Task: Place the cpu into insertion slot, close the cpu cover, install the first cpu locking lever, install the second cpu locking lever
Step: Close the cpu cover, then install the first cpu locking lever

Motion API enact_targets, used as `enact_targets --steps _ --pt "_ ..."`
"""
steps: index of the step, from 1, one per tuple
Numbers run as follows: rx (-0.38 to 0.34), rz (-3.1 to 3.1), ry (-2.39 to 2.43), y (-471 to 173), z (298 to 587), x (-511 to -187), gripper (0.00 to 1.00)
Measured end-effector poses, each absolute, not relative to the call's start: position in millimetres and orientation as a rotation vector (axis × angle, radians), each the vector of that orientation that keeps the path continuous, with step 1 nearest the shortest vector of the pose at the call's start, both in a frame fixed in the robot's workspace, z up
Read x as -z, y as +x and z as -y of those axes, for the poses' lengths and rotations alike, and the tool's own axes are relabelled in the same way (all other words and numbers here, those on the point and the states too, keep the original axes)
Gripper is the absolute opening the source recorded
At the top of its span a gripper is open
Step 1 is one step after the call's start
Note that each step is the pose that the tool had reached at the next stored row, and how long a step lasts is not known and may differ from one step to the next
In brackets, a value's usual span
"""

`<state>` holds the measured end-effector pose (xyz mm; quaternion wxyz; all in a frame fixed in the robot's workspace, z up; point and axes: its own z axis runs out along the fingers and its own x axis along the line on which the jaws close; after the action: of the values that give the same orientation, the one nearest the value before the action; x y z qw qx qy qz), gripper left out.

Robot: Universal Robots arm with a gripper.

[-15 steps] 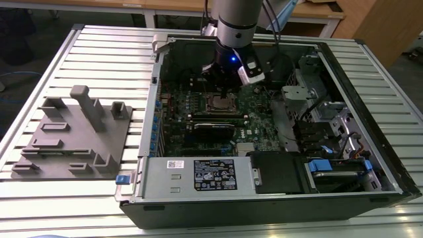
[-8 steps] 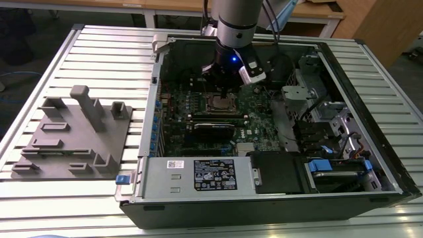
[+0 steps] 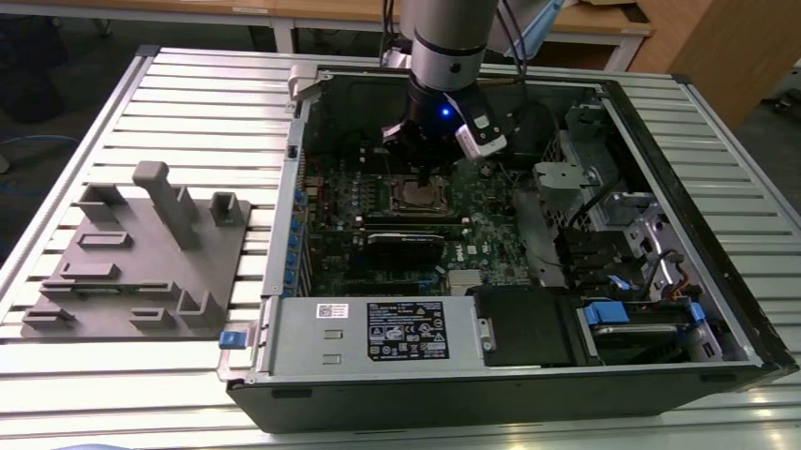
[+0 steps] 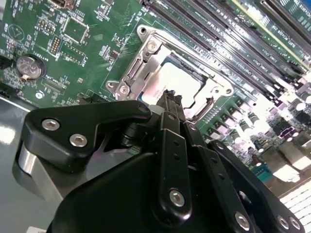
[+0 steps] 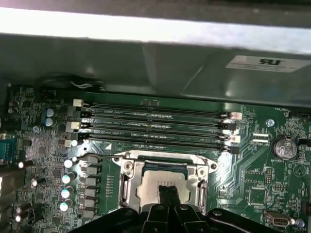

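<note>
Seeing the claw (image 5: 168, 190) pinched fully together in both wrist views, nothing gripped between the fingertips (image 4: 170, 97). Parked right over the cpu (image 5: 150, 189); can't tell whether actually touching it.

Found the cpu seated in the insertion slot (image 3: 422, 197), silver top showing through the window of the cpu cover (image 5: 165, 160), with the cover lying flat around it. Can't tell the state of the locking levers.

Counted in the first wrist view:
- four long black memory slots (image 5: 155, 124), side by side, just beyond the socket
- one coin cell (image 5: 284, 148) on the green board, off to one side of the socket
- one white label (image 5: 269, 62) on the grey case wall behind the board, dark print on it, not read off here

Counted in the exterior view:
- one arm (image 3: 445, 47) reaching down into one open computer case (image 3: 501, 398), blue light lit on the wrist
- one slatted worktop (image 3: 188, 103) carrying the case
- one black card (image 3: 403, 246) on the board, just beside the socket
- one metal power supply box (image 3: 300, 352) at the case's near edge, carrying two labels: one large dark label (image 3: 407, 330) with white print, one small white sticker (image 3: 332, 310) beside it
- one blue tab (image 3: 232, 339) at the case corner
- one grey fixture plate (image 3: 138, 272) with upright pegs and pockets, on the exterior view's left, beside the case
</note>
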<state>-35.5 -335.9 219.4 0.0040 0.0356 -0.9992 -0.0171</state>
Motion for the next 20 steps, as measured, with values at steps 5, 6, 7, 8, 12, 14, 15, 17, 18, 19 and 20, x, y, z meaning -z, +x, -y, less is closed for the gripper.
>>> enact_targets --steps 5,6,7,8,12,14,15,17,18,19,20 --pt "0.053 3.13 0.133 -35.5 335.9 -219.3 0.1" --pt "0.052 3.13 0.132 -35.4 335.8 -219.0 0.1" --pt "0.052 3.131 0.123 -35.5 335.9 -218.8 0.1" --pt "0.051 3.132 0.108 -35.5 335.9 -218.6 0.1" --pt "0.051 3.133 0.049 -35.8 335.9 -218.0 0.1" --pt "0.051 3.134 0.048 -35.7 335.9 -218.0 0.1" --pt "0.051 3.134 0.045 -35.8 335.9 -217.9 0.1" --pt "0.051 3.134 0.042 -35.8 335.9 -218.0 0.1" --pt "0.051 3.134 0.042 -35.8 335.9 -218.0 0.1" --pt "0.051 3.134 0.042 -35.8 335.9 -218.0 0.1" --pt "0.051 3.134 0.042 -35.8 335.9 -217.9 0.1"
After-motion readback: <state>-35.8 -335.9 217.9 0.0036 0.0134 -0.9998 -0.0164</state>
